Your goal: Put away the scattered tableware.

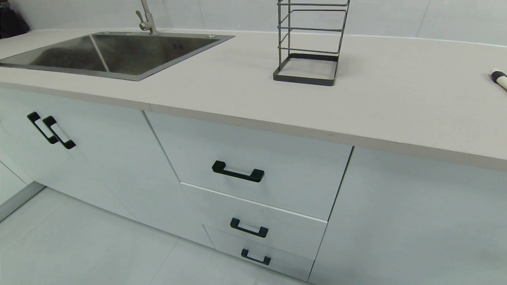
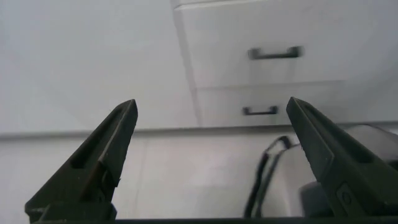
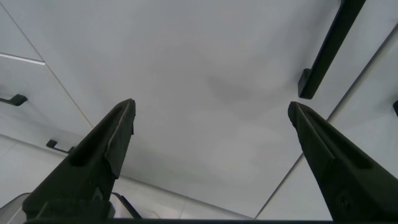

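One cream object with a black end (image 1: pixel 500 79) is seen lying on the countertop (image 1: pixel 396 95) at the far right of the head view, cut off by the frame edge. What kind of tableware it is cannot be told.

A black wire rack (image 1: pixel 308 47) is stood upright on the same countertop, well apart from the cream object and between it and the steel sink (image 1: pixel 119 59). A faucet (image 1: pixel 146 18) is mounted at the back rim of the sink.

Under the countertop, three drawers are stacked and all are pushed fully in. The top drawer (image 1: pixel 285 186) is fitted with a black handle (image 1: pixel 237 171), as are the middle drawer (image 1: pixel 293 233) and the bottom drawer (image 1: pixel 222 241). A pair of door handles (image 1: pixel 50 130) is set side by side on the cabinet under the sink.

The left gripper (image 2: pixel 211 102) is held with its fingers (image 2: pixel 112 155) spread wide, and nothing is gripped between them. Beyond the gap between those fingers, two blurred drawer fronts are seen, one above the other, each with a dark handle: the upper pull (image 2: pixel 273 53) and the lower pull (image 2: pixel 260 111).

The right gripper (image 3: pixel 210 104) is likewise held with its fingers (image 3: pixel 106 149) parted and nothing clasped. A pale cabinet front (image 3: pixel 205 74) is faced across the gap between them. A long black bar handle (image 3: pixel 329 46) is seen past one fingertip, and two small dark pulls (image 3: pixel 12 99) are seen past the other finger.
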Robot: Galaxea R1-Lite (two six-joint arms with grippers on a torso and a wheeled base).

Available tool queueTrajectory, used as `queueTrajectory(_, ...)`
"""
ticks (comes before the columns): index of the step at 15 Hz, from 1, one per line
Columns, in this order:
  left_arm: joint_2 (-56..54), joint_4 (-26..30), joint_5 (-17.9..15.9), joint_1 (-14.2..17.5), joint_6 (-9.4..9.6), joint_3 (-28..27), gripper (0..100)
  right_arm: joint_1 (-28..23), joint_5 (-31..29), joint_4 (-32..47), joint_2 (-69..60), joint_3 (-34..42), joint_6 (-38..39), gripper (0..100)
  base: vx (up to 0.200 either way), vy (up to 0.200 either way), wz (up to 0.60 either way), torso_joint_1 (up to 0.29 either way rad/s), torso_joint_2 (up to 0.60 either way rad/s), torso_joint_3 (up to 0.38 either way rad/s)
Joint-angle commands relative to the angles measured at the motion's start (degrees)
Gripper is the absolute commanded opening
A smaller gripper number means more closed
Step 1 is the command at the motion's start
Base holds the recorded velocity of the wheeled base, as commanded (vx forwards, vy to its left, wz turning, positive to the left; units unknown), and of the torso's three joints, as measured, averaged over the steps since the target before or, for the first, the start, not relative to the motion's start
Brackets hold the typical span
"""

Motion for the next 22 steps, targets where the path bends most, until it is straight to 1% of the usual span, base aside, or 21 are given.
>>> queueTrajectory(1, -7.9, 0.3, 0.5, 3.9, -0.18, 0.2, 100, 0.0, 0.0, 0.0, 0.1, 0.0, 0.0, 100, 0.000, 0.000, 0.00, 0.000, 0.00, 0.000)
queueTrajectory(2, -7.9, 0.0, 1.2, 3.8, -0.71, 0.2, 100, 0.0, 0.0, 0.0, 0.1, 0.0, 0.0, 100, 0.000, 0.000, 0.00, 0.000, 0.00, 0.000)
queueTrajectory(5, -7.9, 0.0, 1.2, 3.8, -0.44, 0.2, 100, 0.0, 0.0, 0.0, 0.1, 0.0, 0.0, 100, 0.000, 0.000, 0.00, 0.000, 0.00, 0.000)
queueTrajectory(7, -7.9, 0.1, 1.0, 3.8, -0.88, 0.2, 100, 0.0, 0.0, 0.0, 0.1, 0.0, 0.0, 100, 0.000, 0.000, 0.00, 0.000, 0.00, 0.000)
queueTrajectory(9, -7.9, 1.8, 0.9, 3.8, -1.85, 0.2, 100, 0.0, 0.0, 0.0, 0.1, 0.0, 0.0, 100, 0.000, 0.000, -0.60, 0.005, 0.00, 0.002)
queueTrajectory(10, -7.9, 1.8, 0.9, 3.8, -2.02, 0.2, 100, 0.0, 0.0, 0.0, 0.1, 0.0, 0.0, 100, 0.000, 0.000, -0.60, 0.002, 0.00, 0.002)
queueTrajectory(13, -7.9, 1.9, 1.0, 3.8, -5.80, 0.1, 100, 0.0, 0.0, 0.0, 0.1, 0.0, 0.1, 100, 0.000, 0.000, -0.60, -0.002, 0.00, 0.001)
queueTrajectory(14, -7.9, 2.0, 1.0, 3.8, -6.16, 0.1, 100, 0.0, 0.0, 0.0, 0.1, 0.0, 0.0, 100, 0.000, 0.000, 0.00, 0.000, 0.00, 0.000)
queueTrajectory(22, -7.9, 2.0, 1.0, 3.8, -5.98, 0.1, 100, 0.0, 0.0, 0.0, 0.1, 0.0, 0.0, 100, 0.000, 0.000, 0.00, 0.000, 0.00, 0.000)
